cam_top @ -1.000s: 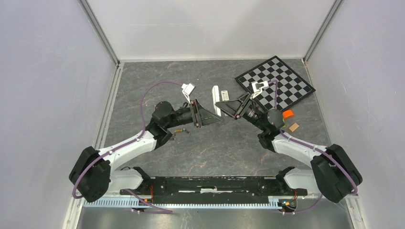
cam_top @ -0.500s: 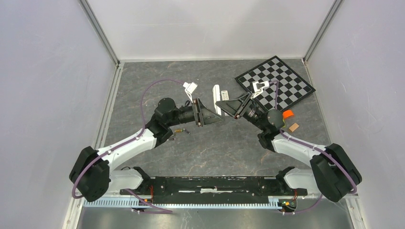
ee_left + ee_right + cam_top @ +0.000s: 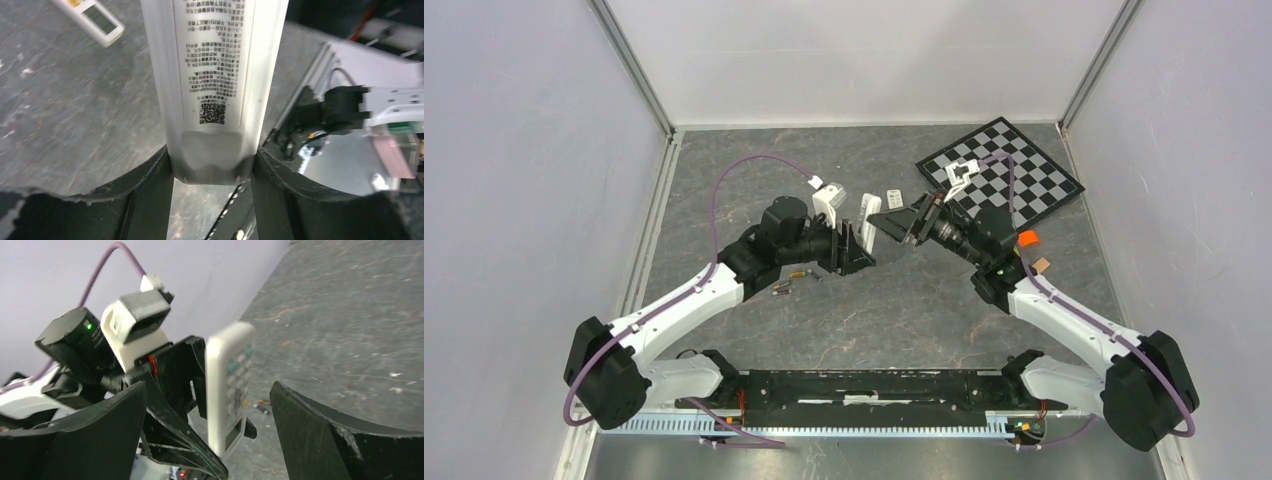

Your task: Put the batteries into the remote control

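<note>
Left hand (image 3: 211, 165) clamps the remote (image 3: 215, 75); right hand (image 3: 207, 390) gapes empty. Batteries (image 3: 800, 271) apparently lie on the worktop (image 3: 904, 310) — none loaded.

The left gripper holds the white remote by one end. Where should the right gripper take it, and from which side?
I would take the free length of the white remote, beyond the end that the left gripper clamps. Come from its button face, which the open right gripper looks at, and close across the two long edges: they are straight, parallel and narrow.
</note>
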`<state>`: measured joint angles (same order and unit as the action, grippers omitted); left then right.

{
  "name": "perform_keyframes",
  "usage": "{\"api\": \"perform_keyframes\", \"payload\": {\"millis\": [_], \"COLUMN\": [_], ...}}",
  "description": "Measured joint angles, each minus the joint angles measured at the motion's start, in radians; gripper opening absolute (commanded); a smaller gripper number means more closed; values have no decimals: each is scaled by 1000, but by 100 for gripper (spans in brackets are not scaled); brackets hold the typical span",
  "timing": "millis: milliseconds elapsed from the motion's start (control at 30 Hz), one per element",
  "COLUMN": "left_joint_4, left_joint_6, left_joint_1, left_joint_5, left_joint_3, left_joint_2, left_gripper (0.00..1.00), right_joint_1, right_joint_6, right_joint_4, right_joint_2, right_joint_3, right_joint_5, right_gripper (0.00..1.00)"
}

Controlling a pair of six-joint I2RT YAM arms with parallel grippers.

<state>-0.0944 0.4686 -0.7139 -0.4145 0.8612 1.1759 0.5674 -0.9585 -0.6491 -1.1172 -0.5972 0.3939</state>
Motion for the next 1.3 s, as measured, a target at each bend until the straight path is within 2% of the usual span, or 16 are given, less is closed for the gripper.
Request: {"api": "perform_keyframes", "payload": {"millis": [100,333,500,667,800,833,900,933,967,1000,1033,1067,1300], "left_joint_4": [-65,-139,-163,-179,-193,-197,-203,-207,-213,-217,-220,-222,-164], "left_joint_6": [-68,-158,-200,-230,-247,-251,-253,-253,-253,-253,-253,-251,-121], "left_joint_1": [-3,-44,-82,-108,-113,-113,-113,-113,-113,-113,-113,-113,-113], "left_joint_5": [50,137,185,236,259,259,254,252,253,254,257,255,291], "left_joint_3": [7,10,11,11,11,11,11,11,11,11,11,11,17], "left_joint_2": [20,35,35,34,20,14,2,-7,-19,-34,-49,-67,-209], "left_gripper": [2,2,2,2,5,10,27,41,60,75,89,98,100], "right_joint_1": [0,0,2,13,21,22,22,22,22,22,20,20,22], "right_joint_6": [109,225,252,256,245,237,200,179,164,132,109,93,0], "right_joint_4": [192,442,521,564,574,568,523,494,475,442,419,391,216], "right_joint_2": [3,-50,-119,-143,-145,-145,-144,-142,-140,-136,-130,-121,-6], "right_joint_3": [-104,-229,-276,-283,-283,-283,-272,-261,-253,-237,-225,-212,-84], "right_joint_5": [-45,-103,-98,-61,-23,-11,22,35,42,48,49,49,-2], "right_gripper": [92,76,65,58,40,37,30,28,26,26,25,25,25]}}
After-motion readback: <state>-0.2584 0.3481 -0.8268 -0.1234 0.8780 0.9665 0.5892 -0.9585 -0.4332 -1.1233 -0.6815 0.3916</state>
